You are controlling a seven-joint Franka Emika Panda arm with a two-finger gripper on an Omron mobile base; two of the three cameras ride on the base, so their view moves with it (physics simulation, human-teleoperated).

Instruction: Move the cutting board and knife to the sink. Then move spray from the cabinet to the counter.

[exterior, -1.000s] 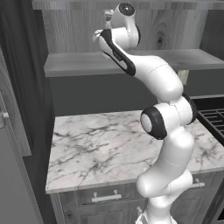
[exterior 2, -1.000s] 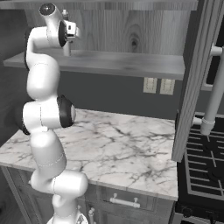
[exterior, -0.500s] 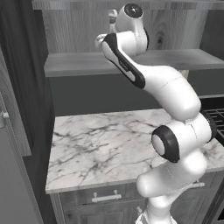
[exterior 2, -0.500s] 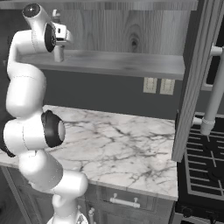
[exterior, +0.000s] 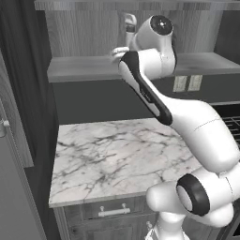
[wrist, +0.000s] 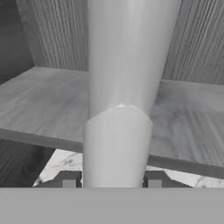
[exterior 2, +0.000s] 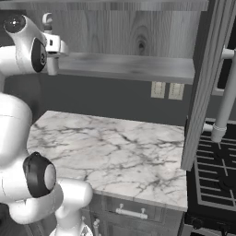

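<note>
The cabinet [exterior: 93, 37], a grey wood-grain wall unit with an open shelf, hangs above the white marble counter [exterior: 117, 159], and the white arm reaches up to that shelf. At the shelf's front edge the gripper [wrist: 113, 178] is clamped on the spray [wrist: 127, 87], one dark fingertip [wrist: 65, 178] on each side of the pale bottle's body, which stands upright.

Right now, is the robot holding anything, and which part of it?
Yes. The gripper holds the spray by its lower body, one finger on each side, at the front of the cabinet shelf.
</note>
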